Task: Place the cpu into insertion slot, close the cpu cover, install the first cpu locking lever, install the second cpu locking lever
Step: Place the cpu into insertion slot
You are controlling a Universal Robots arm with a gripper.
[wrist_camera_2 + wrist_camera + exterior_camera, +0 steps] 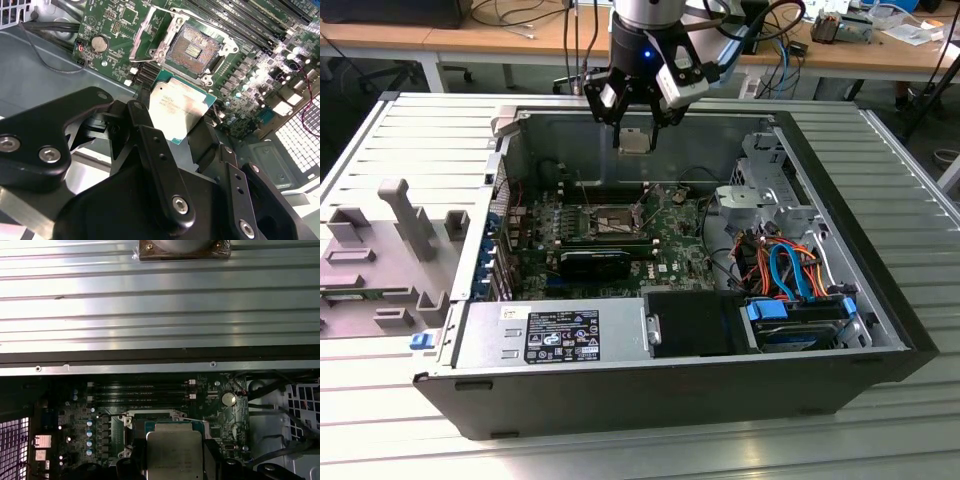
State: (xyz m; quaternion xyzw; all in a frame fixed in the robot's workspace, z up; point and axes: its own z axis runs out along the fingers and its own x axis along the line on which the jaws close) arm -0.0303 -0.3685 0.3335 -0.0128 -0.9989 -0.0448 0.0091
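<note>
My gripper (635,128) hangs above the open computer case, shut on the cpu (635,140), a small flat silver-topped square chip held by two opposite edges. In both wrist views the cpu (179,106) (174,450) sits between the black fingers (150,137). Below it on the green motherboard (670,245) lies the insertion slot (605,222) (192,47), uncovered, with its dark pin field showing inside a silvery metal rim. The chip floats well above the slot and touches nothing. I can tell the cpu cover apart from that rim.
The case walls (650,400) ring the board. A drive cage (765,195) with orange and blue cables (790,265) stands at the exterior view's right, and a power supply (545,335) at the front. Long memory slots (140,390) run beside the socket. Grey fixtures (405,225) lie outside the case.
</note>
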